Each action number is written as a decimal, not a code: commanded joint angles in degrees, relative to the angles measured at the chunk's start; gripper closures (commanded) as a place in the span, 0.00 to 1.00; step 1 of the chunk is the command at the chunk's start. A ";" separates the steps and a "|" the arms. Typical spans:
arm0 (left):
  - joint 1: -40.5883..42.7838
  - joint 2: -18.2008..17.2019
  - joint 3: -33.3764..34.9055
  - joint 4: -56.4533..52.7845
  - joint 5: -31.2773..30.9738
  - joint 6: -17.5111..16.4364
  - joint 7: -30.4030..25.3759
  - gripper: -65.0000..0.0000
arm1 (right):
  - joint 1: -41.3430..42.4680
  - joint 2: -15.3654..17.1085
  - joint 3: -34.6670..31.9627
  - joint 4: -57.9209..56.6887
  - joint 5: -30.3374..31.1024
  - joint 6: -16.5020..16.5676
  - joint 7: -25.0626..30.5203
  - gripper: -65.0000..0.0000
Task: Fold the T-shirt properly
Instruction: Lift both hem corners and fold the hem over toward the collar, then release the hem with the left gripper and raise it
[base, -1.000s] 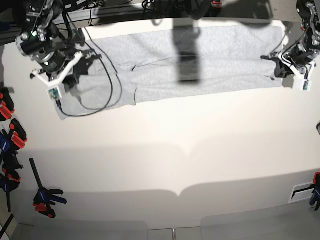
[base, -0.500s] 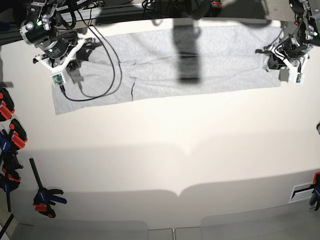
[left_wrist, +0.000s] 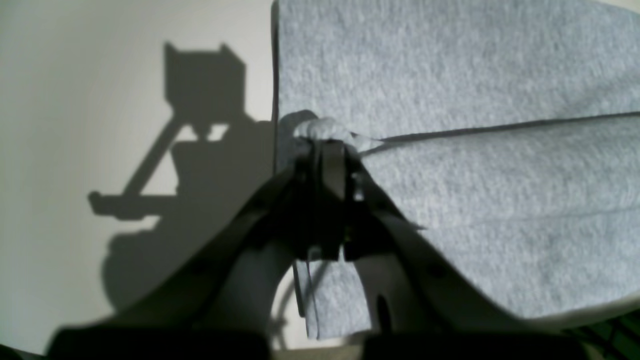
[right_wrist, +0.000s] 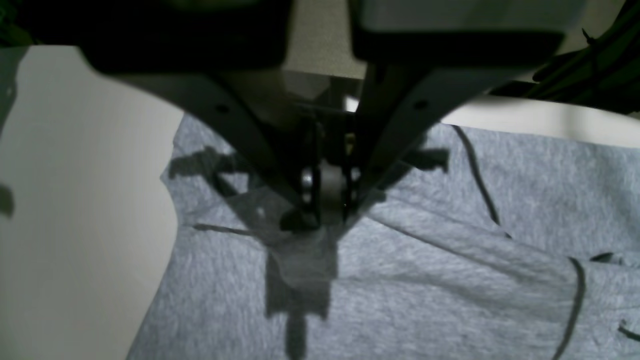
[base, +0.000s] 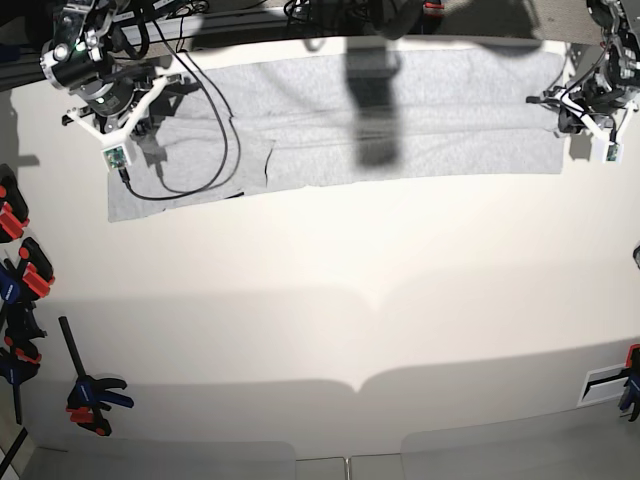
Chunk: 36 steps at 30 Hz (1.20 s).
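The light grey T-shirt (base: 420, 120) lies stretched in a long band across the back of the table, plain side showing. At its end on the left of the base view, my right gripper (base: 145, 120) is shut on a pinch of cloth. The right wrist view shows that gripper (right_wrist: 320, 225) closed, with the T-shirt (right_wrist: 450, 280) pulled up into a small tent. At the opposite end my left gripper (base: 562, 118) is shut on the edge. In the left wrist view that gripper (left_wrist: 325, 137) holds a small bunch of the T-shirt (left_wrist: 450, 75) at its side edge.
A black cable (base: 205, 165) loops over the shirt near my right arm. Orange and blue clamps (base: 20, 270) sit along the table's left edge, with another clamp (base: 92, 398) at the front left and one (base: 632, 385) at the right edge.
Both grippers have moved toward the back of the table with the cloth in them. The shirt has slid back with them and lies straighter and flatter.
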 joint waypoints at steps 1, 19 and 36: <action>-0.11 -0.98 -0.68 1.05 -0.04 -0.13 -0.92 1.00 | 0.11 0.61 0.35 1.18 0.04 0.15 0.68 1.00; -0.13 -0.98 -0.68 0.90 3.19 -0.17 -1.73 0.40 | 0.15 0.63 0.35 1.18 7.78 0.17 0.85 0.60; -0.35 -12.87 -0.68 -26.38 -28.02 -9.42 4.44 0.40 | 0.15 0.63 0.35 1.18 11.39 0.22 0.85 0.60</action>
